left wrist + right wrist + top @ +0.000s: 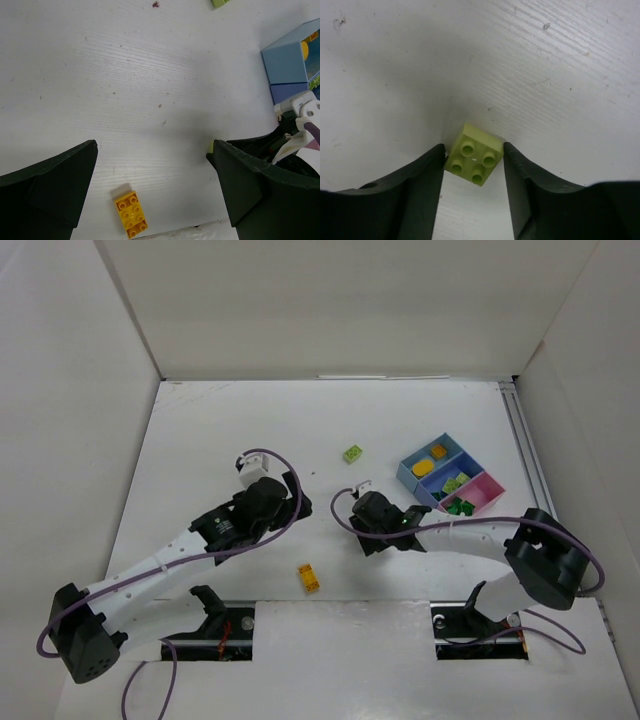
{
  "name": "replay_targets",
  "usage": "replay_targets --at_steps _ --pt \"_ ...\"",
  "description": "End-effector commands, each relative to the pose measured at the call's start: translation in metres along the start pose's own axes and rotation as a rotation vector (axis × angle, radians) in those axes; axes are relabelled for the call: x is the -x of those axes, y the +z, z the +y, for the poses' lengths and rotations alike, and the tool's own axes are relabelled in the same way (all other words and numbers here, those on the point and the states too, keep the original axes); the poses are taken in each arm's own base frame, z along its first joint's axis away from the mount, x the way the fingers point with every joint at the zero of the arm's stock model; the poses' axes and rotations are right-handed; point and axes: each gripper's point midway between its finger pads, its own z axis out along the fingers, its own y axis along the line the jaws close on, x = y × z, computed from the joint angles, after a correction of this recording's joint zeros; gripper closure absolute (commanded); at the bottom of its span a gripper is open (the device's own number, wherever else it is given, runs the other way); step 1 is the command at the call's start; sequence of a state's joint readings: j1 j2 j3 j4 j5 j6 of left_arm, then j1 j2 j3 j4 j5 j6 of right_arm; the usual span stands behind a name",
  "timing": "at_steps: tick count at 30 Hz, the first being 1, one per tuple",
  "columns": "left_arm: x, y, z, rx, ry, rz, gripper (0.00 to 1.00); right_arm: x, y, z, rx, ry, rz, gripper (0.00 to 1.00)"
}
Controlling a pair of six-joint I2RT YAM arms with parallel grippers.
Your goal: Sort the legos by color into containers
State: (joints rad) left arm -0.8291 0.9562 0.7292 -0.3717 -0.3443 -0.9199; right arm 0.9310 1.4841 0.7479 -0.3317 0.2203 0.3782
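Note:
My right gripper [473, 148] is closing on a lime yellow-green brick [474, 156], studs facing the camera, just above the table; in the top view this gripper [367, 537] hides the brick. My left gripper [153, 149] is open and empty over the table, left of the right one in the top view [288, 508]. An orange-yellow brick [131, 214] lies below and between its fingers, near the front edge [309, 578]. Another lime brick [353, 453] lies further back. The light blue [412, 468], darker blue [437, 494] and pink [488, 486] bins stand at the right and hold orange-yellow, lime and dark green bricks.
White walls close in the table on the left, back and right. A metal rail [525, 445] runs along the right edge. The right arm's wrist camera and purple cable [302, 112] show at the right of the left wrist view, next to the bins [287, 60].

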Motion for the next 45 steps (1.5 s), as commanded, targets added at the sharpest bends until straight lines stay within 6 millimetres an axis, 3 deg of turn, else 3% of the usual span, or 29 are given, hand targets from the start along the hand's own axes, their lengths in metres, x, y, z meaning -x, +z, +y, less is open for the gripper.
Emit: replay_targets --at_steps 1,7,11,14,15,16,20,22,23,25,29,30,36,37,38,40,42,45 --pt "0.007 -0.002 -0.007 -0.016 0.019 -0.013 0.00 -0.028 0.000 0.001 0.009 0.024 0.081 0.48" --pt "0.013 0.001 -0.014 -0.025 0.033 -0.031 0.00 -0.020 -0.011 -0.011 -0.057 0.051 0.055 0.63" --pt "0.021 0.008 -0.027 -0.040 0.074 -0.054 0.00 0.012 -0.035 -0.016 -0.087 0.079 -0.040 0.67" --pt "0.035 0.017 -0.048 -0.056 0.122 -0.083 0.00 0.035 -0.054 -0.034 -0.120 0.127 -0.096 0.67" --pt "0.033 0.027 -0.047 -0.025 0.174 -0.073 0.00 0.050 -0.059 -0.050 -0.142 0.167 -0.125 0.67" --pt "0.047 0.030 -0.061 -0.050 0.174 -0.105 0.00 0.054 -0.066 -0.062 -0.156 0.182 -0.143 0.68" --pt "0.061 0.064 -0.077 -0.067 0.264 -0.075 0.00 0.077 -0.088 -0.118 -0.235 0.273 -0.227 0.70" --pt "0.052 0.088 -0.077 -0.074 0.297 -0.002 0.00 0.087 -0.099 -0.152 -0.298 0.340 -0.259 0.70" --pt "0.064 0.095 -0.085 -0.092 0.293 -0.015 0.00 0.089 -0.102 -0.163 -0.320 0.343 -0.265 0.70" --pt "0.065 0.107 -0.093 -0.122 0.343 0.002 0.00 0.097 -0.109 -0.188 -0.368 0.399 -0.291 0.70" --pt "0.055 0.145 -0.105 -0.135 0.474 0.062 0.00 0.103 -0.109 -0.215 -0.391 0.446 -0.299 0.70" --pt "0.061 0.149 -0.116 -0.156 0.488 0.051 0.00 0.101 -0.103 -0.219 -0.392 0.445 -0.280 0.67" --pt "0.047 0.187 -0.122 -0.176 0.640 0.117 0.00 0.110 -0.094 -0.233 -0.390 0.443 -0.278 0.56" --pt "0.053 0.190 -0.122 -0.171 0.647 0.113 0.00 0.108 -0.090 -0.234 -0.390 0.443 -0.264 0.51" --pt "0.052 0.192 -0.124 -0.180 0.656 0.118 0.00 0.107 -0.087 -0.233 -0.390 0.451 -0.256 0.37" --pt "0.050 0.193 -0.127 -0.206 0.696 0.128 0.02 0.109 -0.091 -0.238 -0.403 0.469 -0.269 0.31" --pt "0.045 0.195 -0.126 -0.223 0.721 0.145 0.02 0.107 -0.094 -0.239 -0.414 0.470 -0.266 0.19" --pt "0.036 0.203 -0.116 -0.201 0.751 0.172 0.03 0.104 -0.105 -0.244 -0.427 0.487 -0.286 0.18"
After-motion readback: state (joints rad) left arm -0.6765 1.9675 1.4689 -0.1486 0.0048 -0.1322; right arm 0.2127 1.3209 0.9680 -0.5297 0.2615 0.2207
